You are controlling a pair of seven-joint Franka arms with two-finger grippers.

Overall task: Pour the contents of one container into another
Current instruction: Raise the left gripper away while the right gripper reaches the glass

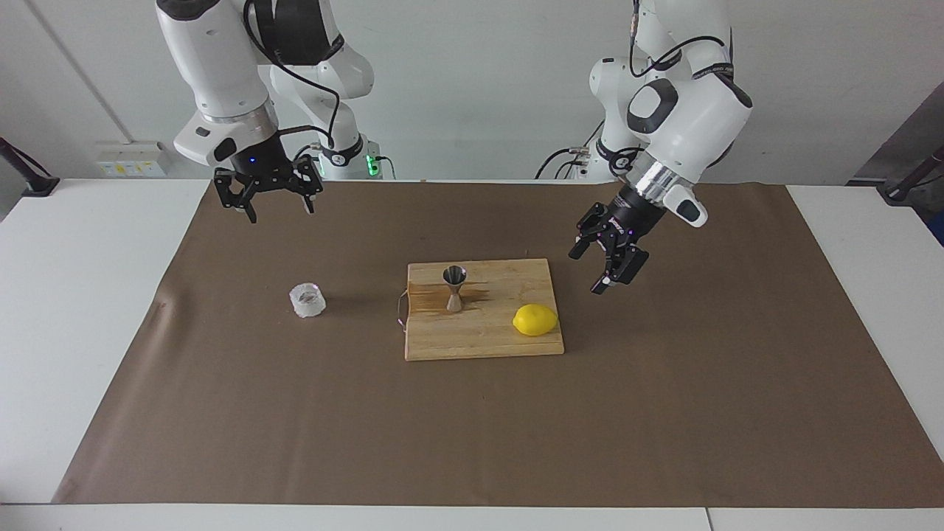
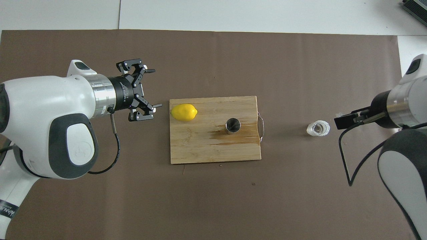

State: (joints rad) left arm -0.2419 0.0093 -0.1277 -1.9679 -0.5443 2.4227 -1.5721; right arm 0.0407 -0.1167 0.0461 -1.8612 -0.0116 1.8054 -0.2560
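The table is covered by brown paper (image 1: 472, 413); a wooden cutting board (image 1: 479, 339) is set at its centre. The left gripper (image 1: 609, 254) is held over the paper at the board's two o'clock in the facing view, fingers spread, empty; the right gripper (image 1: 269, 198) is held over the paper at eleven o'clock of the glass tumbler (image 1: 307, 300), fingers spread, empty. A lemon (image 1: 535, 320) is laid on the board; the jigger (image 1: 454, 288) is stood upright on it; the tumbler is placed on the paper at the board's nine o'clock.

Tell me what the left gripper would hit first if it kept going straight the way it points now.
Probably the brown paper beside the cutting board. The left gripper, open and empty, points down and slightly toward the lemon, but looks too steep to reach it; depth is hard to judge.
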